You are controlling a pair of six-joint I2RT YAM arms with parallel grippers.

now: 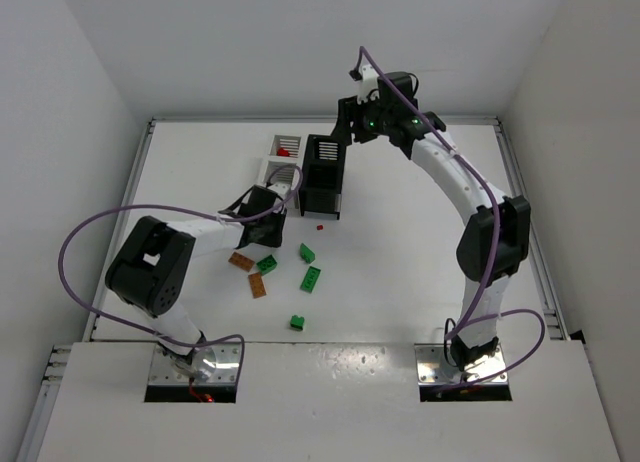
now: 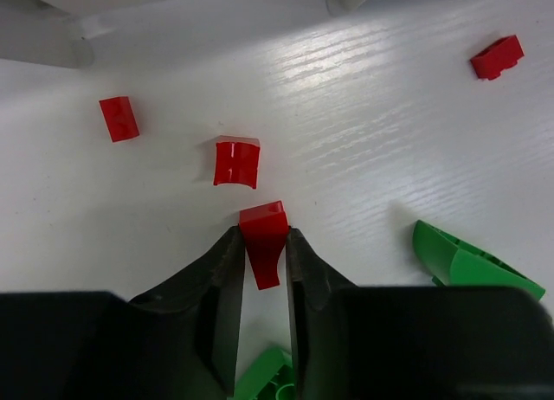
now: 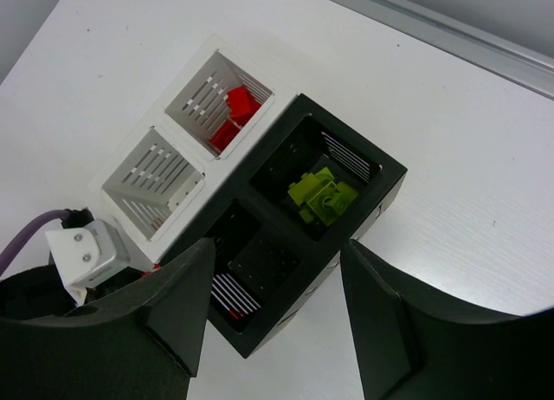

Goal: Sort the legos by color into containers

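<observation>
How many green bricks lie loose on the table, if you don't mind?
4 green bricks: one by the left gripper, one right of it, one below that, one lowest in view. The left arm may hide more.

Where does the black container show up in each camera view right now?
Top external: the black container stands at upper centre, just right of the white bins.
Left wrist: not in it.
Right wrist: the black container fills mid-frame, seen from above.
Shared landmark: the white bin holding red legos, beside the black one in the top external and right wrist views.
</observation>
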